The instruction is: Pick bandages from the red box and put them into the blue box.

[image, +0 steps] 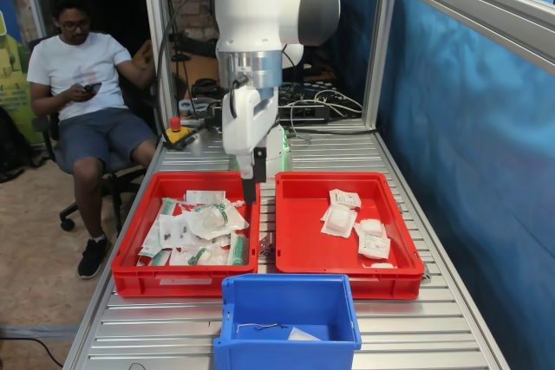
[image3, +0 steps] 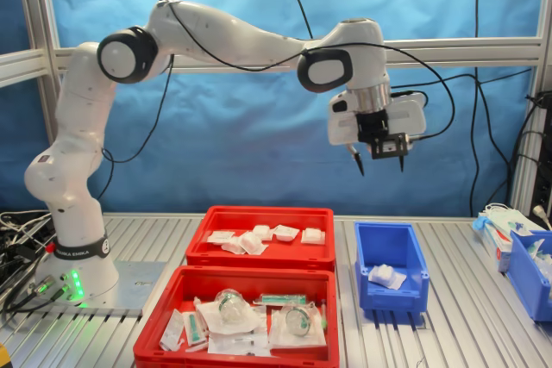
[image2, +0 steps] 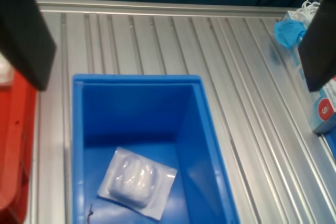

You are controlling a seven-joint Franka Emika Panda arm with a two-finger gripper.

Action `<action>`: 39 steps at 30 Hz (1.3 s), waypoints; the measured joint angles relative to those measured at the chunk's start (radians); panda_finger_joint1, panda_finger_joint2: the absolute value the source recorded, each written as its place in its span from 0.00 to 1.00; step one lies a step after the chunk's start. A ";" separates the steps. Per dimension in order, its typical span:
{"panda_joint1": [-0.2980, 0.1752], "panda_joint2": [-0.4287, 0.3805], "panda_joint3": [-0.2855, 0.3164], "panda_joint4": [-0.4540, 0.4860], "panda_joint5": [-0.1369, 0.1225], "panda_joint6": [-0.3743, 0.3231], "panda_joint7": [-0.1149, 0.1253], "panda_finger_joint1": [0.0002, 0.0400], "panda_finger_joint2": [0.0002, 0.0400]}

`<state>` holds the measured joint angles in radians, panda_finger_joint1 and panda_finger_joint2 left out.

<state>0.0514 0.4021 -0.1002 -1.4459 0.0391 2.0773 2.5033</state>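
1. In the second exterior view, I saw the end effector (image3: 377, 159) hanging empty with its fingers spread, high above the blue box (image3: 390, 297).
2. One bandage (image3: 385, 277) lay inside it, right of centre.
3. The other bandages (image3: 263, 237) sat in the red box (image3: 259, 256), lower left of the end effector.

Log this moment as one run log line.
gripper: open, empty, above blue box | blue box: one bandage inside | red box: several bandages left

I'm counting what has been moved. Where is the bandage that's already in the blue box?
One bandage lies flat on the floor of the blue box, seen in the wrist view; the open gripper hangs above.
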 joint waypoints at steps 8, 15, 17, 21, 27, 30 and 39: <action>-0.049 -0.126 0.078 -0.165 -0.041 -0.005 0.000 1.00 1.00; -0.059 -0.222 0.109 -0.297 -0.050 -0.007 0.000 1.00 1.00; -0.061 -0.262 0.117 -0.347 -0.052 -0.008 0.000 1.00 1.00; -0.066 -0.328 0.127 -0.426 -0.054 -0.009 0.000 1.00 1.00; -0.085 -0.426 0.147 -0.527 -0.056 -0.010 0.000 1.00 1.00; -0.098 -0.479 0.157 -0.574 -0.057 -0.010 0.000 1.00 1.00; -0.118 -0.596 0.174 -0.672 -0.058 -0.010 0.000 1.00 1.00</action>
<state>-0.0667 -0.1937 0.0738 -2.1178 -0.0185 2.0668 2.5031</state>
